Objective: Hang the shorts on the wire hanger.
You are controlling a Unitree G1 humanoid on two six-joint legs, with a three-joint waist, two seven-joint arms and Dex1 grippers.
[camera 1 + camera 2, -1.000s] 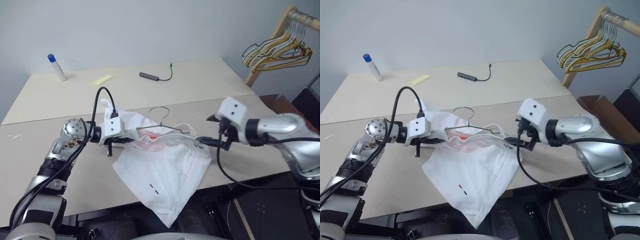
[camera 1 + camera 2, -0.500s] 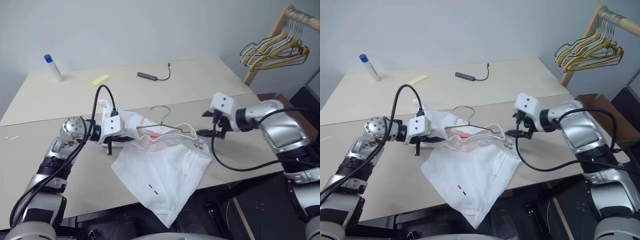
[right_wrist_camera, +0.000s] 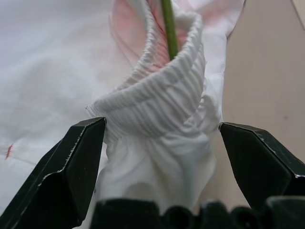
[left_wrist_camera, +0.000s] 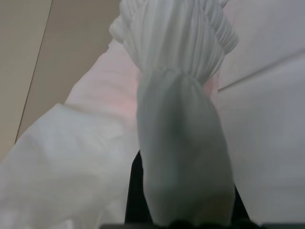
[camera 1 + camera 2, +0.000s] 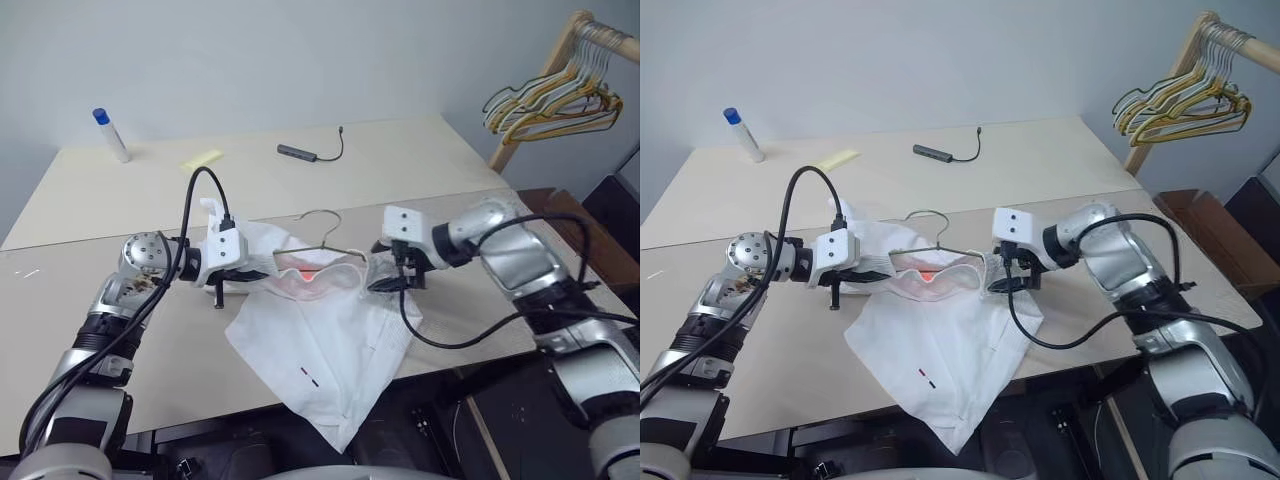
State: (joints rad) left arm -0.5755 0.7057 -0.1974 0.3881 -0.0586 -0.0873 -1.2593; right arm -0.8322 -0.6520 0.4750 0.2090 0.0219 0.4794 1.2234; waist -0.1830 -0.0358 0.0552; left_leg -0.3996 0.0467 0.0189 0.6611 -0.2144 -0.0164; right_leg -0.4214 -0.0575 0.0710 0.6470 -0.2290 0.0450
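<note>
I have the left tool (image 5: 262, 273) clamped on the gathered waistband at one end of the shorts (image 5: 330, 350); the cloth drapes over the counter's (image 5: 100, 350) near edge. My right tool (image 3: 159, 157) stands spread wide around the waistband's other end, fingers (image 3: 76, 162) either side of the bunched elastic. The wire hanger (image 5: 322, 232) runs inside the waistband, its hook sticking out toward the far side. The counter's far half, with a bottle (image 5: 112, 134), a yellow note (image 5: 203, 158) and a cable adapter (image 5: 312, 152), lies well apart.

White, pink-tinted shorts (image 5: 330, 350) with tiny dark marks, grey-green wire hanger (image 5: 322, 232), beige table (image 5: 150, 340)
</note>
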